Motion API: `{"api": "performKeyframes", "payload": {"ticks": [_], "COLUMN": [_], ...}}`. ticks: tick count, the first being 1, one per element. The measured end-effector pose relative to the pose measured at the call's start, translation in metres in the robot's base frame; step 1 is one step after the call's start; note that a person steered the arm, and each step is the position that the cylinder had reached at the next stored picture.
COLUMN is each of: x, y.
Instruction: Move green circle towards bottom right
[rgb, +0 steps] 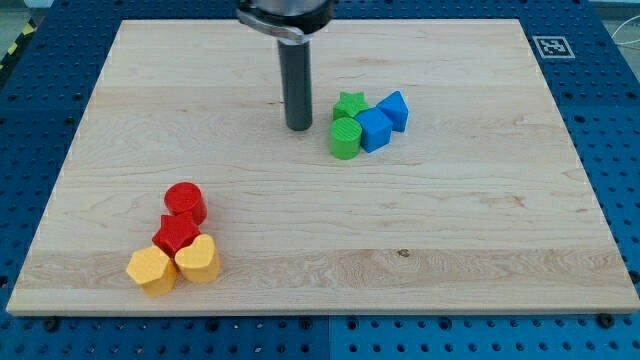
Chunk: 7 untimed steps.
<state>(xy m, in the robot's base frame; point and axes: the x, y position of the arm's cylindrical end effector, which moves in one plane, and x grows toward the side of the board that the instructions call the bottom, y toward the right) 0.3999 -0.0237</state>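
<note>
1. One camera view only, so all of this comes from it. Eight small blocks sit on the wooden worktop (480, 250), in two clusters.

2. Upper-middle cluster: the green circle (345, 138), a short upright cylinder, stands at the cluster's 8 o'clock corner. A green star (350, 104) touches it at 12 o'clock, and a blue cube-like block (373, 129) presses against it at about 2 to 3 o'clock, with a second blue block (395, 109) further toward 2 o'clock.

3. Lower-left cluster, well apart: a red cylinder (186, 202), a red star-like block (177, 235), and two yellow blocks (152, 271) (198, 260). These play no part in the task.

4. Handling, as a judgement: the green circle looks light, rigid and smooth-sided, likely to slide easily over the wood. Its round wall may let it roll off a push that is off-centre, so contact should be square on the side at roughly 10 to 11 o'clock to send it toward 4 to 5 o'clock.

5. Fingers: this arm has none, so there is nothing spread or pinching; it ends in a dark rod. My tip (298, 128) rests on the worktop near the green circle, at about its 9 to 10 o'clock, with a clear gap between them, not touching.

6. Risk: the blue cube-like block may be dragged along.
</note>
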Motion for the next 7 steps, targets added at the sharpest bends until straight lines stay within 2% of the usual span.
{"api": "performKeyframes", "payload": {"ticks": [1,3,4,6,7], "x": [0.018,0.031,0.047,0.067,0.086], "y": [0.008,0.077,0.089,0.039,0.078]}}
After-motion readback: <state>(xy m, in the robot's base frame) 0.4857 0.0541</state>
